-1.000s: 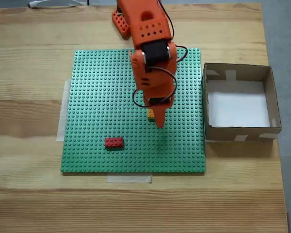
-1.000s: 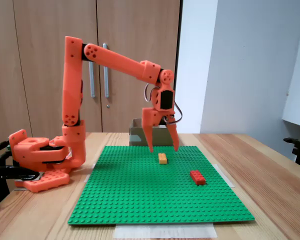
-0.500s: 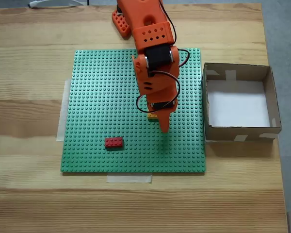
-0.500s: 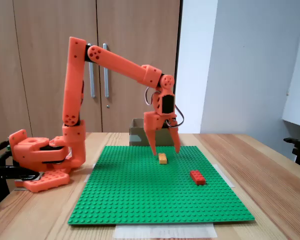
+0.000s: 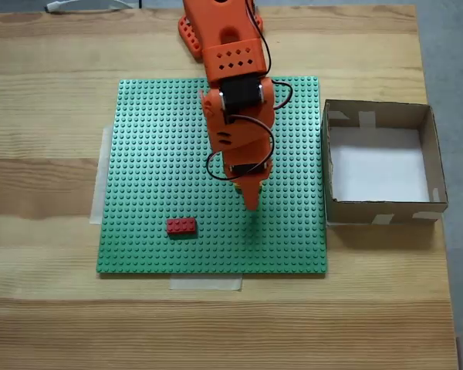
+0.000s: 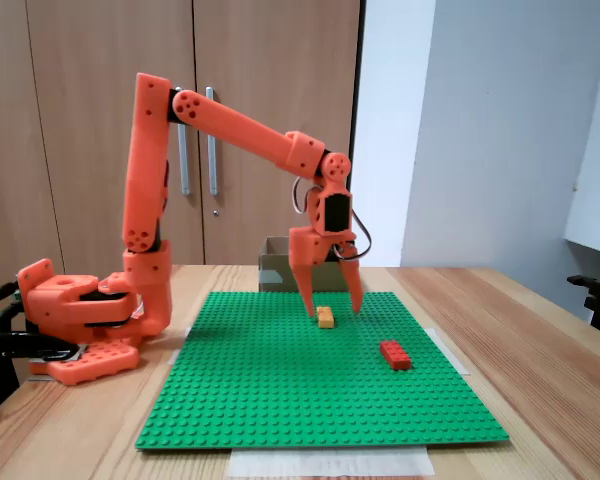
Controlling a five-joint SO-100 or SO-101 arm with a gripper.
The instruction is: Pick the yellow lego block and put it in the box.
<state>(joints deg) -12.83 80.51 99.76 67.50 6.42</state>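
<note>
The yellow lego block lies flat on the green baseplate. My orange gripper hangs open just above it, one finger on each side, with the fingertips close to the block's top. From above, the gripper covers nearly all of the block. The box, brown cardboard with a white bottom, stands off the baseplate's right edge in that view. From the side, a corner of the box shows behind the gripper.
A red brick sits on the baseplate toward the front left, and to the right of the yellow one from the side. The arm's base stands on the wooden table beyond the plate's far edge.
The gripper has come down over the yellow block, staying open, and has shifted slightly left in the view from above. The bricks and the box have not moved.
</note>
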